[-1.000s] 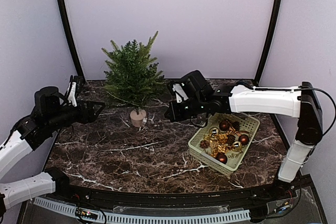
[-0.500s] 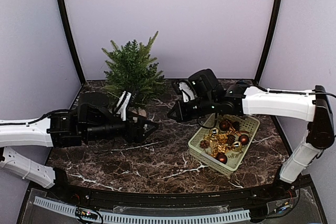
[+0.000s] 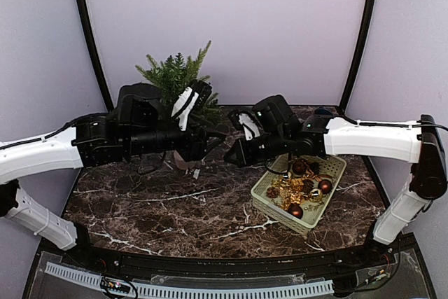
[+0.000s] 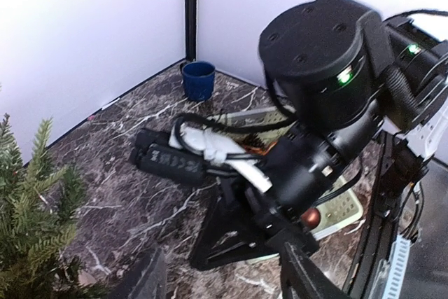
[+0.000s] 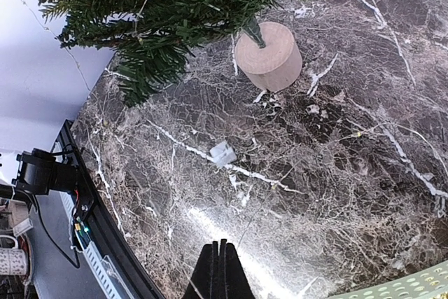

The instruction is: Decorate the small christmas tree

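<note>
The small christmas tree (image 3: 176, 78) stands in its beige pot (image 5: 268, 56) near the far edge of the table (image 3: 175, 208), left of centre and partly behind the left arm. Left gripper (image 4: 224, 279): fingers spread, nothing between them, raised just in front of the tree. Right gripper (image 5: 220, 264): fingers pressed together, close to the left one and facing it. A basket (image 3: 329, 158) of baubles (image 3: 325, 185) sits toward the right edge.

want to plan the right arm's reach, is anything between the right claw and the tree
Yes: the left claw hangs between the right claw and the small christmas tree. Low down, only a small white scrap lies on the marble toward the pot.
</note>
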Robot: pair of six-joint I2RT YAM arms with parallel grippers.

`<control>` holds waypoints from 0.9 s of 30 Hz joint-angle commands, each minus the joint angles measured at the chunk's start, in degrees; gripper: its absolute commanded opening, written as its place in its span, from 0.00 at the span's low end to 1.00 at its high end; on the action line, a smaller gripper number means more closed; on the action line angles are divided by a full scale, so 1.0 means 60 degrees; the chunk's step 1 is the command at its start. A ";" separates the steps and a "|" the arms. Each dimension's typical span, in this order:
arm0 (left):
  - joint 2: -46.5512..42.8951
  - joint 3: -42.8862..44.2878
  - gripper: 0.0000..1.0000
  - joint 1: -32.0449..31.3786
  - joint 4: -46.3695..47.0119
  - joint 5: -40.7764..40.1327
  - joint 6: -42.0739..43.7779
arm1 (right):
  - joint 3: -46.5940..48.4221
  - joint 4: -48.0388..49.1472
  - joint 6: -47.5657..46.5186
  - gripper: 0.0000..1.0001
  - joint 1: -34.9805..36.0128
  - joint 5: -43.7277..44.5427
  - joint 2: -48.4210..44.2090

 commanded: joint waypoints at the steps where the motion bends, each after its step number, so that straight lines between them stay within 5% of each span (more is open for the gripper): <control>1: 0.0045 0.0143 0.55 0.0350 -0.1346 0.0704 0.1766 | -0.0187 0.0396 -0.0139 0.00 -0.0038 -0.0154 -0.0395; 16: 0.1658 0.1173 0.36 0.0361 -0.1901 -0.0515 0.4245 | -0.0167 0.0444 -0.0101 0.00 -0.0038 -0.0380 -0.0470; 27: 0.2165 0.1475 0.22 0.0505 -0.2234 -0.0735 0.4815 | -0.0148 0.0469 -0.0068 0.00 -0.0038 -0.0394 -0.0558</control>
